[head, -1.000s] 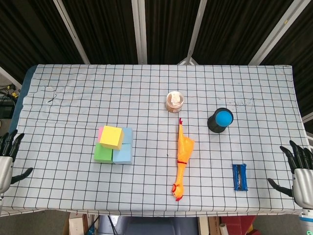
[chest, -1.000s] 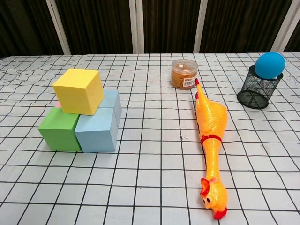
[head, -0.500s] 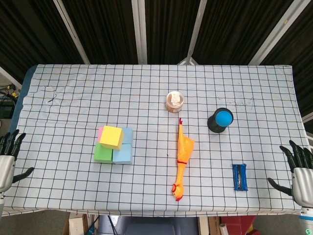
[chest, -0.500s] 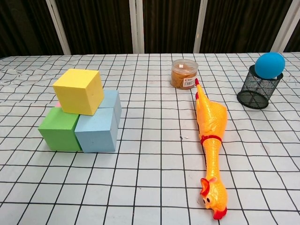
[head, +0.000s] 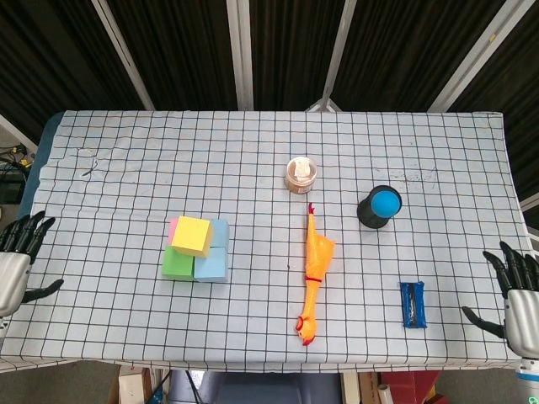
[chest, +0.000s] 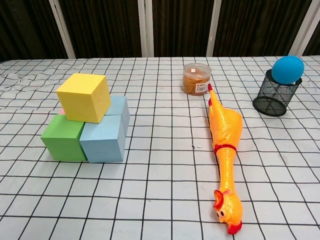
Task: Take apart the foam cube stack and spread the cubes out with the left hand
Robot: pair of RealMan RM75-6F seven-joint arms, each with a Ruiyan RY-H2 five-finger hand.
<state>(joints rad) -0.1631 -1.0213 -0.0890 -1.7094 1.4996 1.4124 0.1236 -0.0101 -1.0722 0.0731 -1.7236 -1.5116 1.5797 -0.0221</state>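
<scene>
The foam cube stack sits left of the table's middle. A yellow cube (head: 192, 235) (chest: 84, 97) rests tilted on top of a green cube (head: 177, 264) (chest: 64, 137), a light blue cube (head: 211, 267) (chest: 102, 139), a second light blue cube (chest: 118, 107) behind, and a pink cube (head: 173, 225) mostly hidden. My left hand (head: 18, 262) hangs open at the table's left edge, far from the stack. My right hand (head: 520, 299) is open at the right edge. Neither hand shows in the chest view.
A yellow rubber chicken (head: 313, 273) (chest: 224, 145) lies right of the stack. Behind it stands a small clear jar (head: 301, 175) (chest: 196, 78). A black mesh cup with a blue ball (head: 380, 206) (chest: 279, 86) is at the right, a blue packet (head: 412, 304) near the front right.
My left hand has shifted slightly up and inward at the table's left edge. The cubes and my right hand have not moved.
</scene>
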